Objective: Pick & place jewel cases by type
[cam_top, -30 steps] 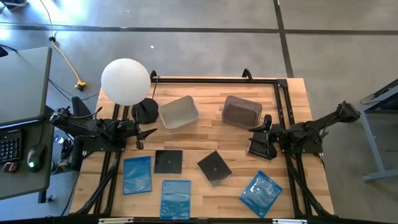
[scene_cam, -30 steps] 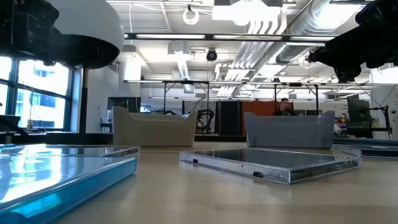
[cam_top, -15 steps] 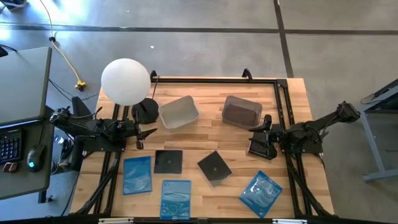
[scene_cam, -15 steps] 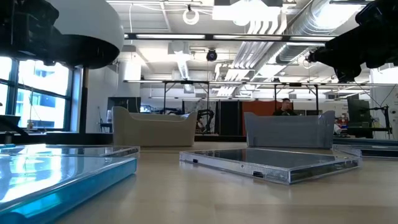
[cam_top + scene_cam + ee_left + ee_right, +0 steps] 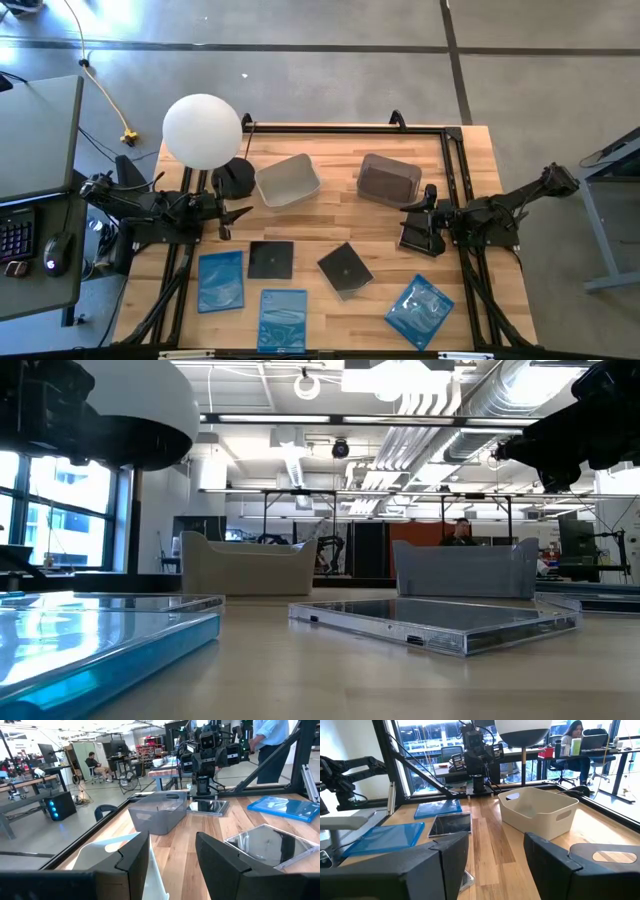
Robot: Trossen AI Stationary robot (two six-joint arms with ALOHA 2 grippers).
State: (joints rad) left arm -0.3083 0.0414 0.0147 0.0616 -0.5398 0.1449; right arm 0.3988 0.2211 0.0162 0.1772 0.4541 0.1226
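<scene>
Three blue jewel cases lie flat near the table's near edge: one [image 5: 221,281] at left, one [image 5: 282,318] beside it, one [image 5: 419,312] at right. Two black cases [image 5: 271,259] [image 5: 345,269] lie flat between them. A third black case [image 5: 414,238] lies under my right gripper [image 5: 405,226], which hangs open above it at the table's right side. My left gripper [image 5: 236,213] waits open at the left side, above the wood. The left wrist view shows a black case [image 5: 265,842] and a blue case [image 5: 287,805]. The right wrist view shows two blue cases [image 5: 385,837] [image 5: 437,807] and a black case [image 5: 451,824].
A white tub [image 5: 287,181] and a grey tub [image 5: 388,180] stand side by side on the far half of the table. A lamp with a white globe [image 5: 202,130] stands at the far left corner. Black frame rails [image 5: 455,170] run along the table's edges. People show in the room beyond.
</scene>
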